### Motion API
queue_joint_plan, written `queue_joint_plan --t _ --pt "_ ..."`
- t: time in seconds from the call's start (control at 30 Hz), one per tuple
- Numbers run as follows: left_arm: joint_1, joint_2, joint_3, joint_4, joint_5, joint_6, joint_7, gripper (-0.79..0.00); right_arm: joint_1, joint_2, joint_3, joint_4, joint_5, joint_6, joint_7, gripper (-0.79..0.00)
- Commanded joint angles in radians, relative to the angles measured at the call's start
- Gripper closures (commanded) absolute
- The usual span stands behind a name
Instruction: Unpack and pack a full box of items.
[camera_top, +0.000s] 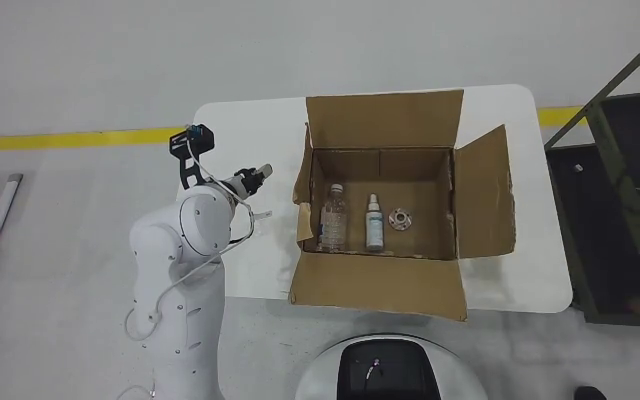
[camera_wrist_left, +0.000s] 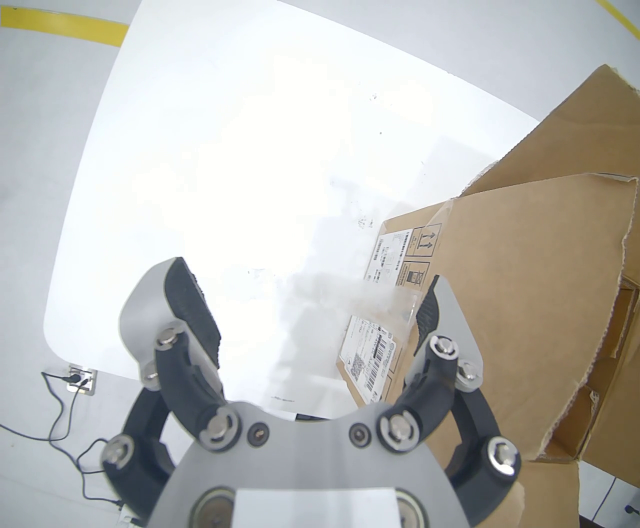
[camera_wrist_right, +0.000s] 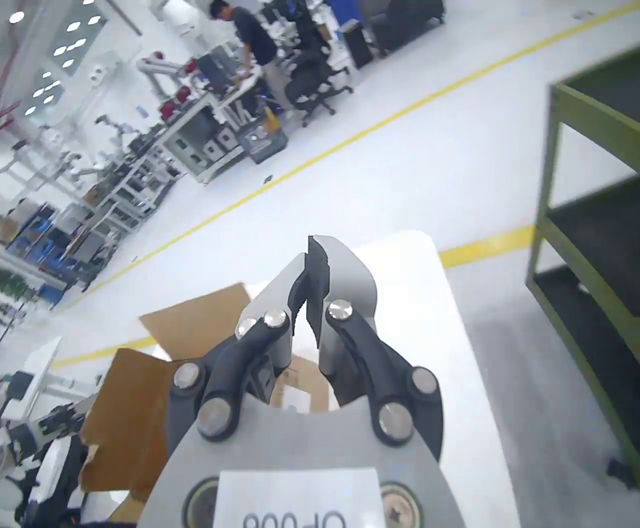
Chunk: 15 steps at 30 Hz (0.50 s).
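The open box (camera_top: 380, 283) is set by the front edge of the tabletop (camera_top: 245, 125), a clear bottle (camera_top: 333, 218) and a spray bottle (camera_top: 374, 223) inside. The left tool (camera_wrist_left: 306, 294) is held apart beside it; the right tool (camera_wrist_right: 312, 265) is pressed together.

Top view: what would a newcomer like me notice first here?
The big open cardboard box on the white table stands out first. On its floor a clear bottle, a spray bottle and a small round part lie in a row. Beside the box hovers the left pincer, open.
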Motion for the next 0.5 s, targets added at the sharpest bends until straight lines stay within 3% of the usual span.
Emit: queue_joint_plan --t 0.0,0.2,0.37,0.47 --pt "0.000 0.000 0.000 0.000 0.000 0.000 0.000 -0.785 -0.075 -0.009 0.006 0.042 0.054 0.032 -0.025 0.000" --pt "0.000 0.000 0.000 0.000 0.000 0.000 0.000 -0.785 -0.120 -0.035 -0.107 0.138 0.367 -0.056 -0.080 0.000" --pt "0.000 0.000 0.000 0.000 0.000 0.000 0.000 -0.785 -0.069 -0.041 -0.209 0.176 0.567 -0.179 -0.024 0.000" --pt "0.000 0.000 0.000 0.000 0.000 0.000 0.000 -0.785 -0.041 -0.039 -0.257 0.184 0.610 -0.217 0.042 0.000"
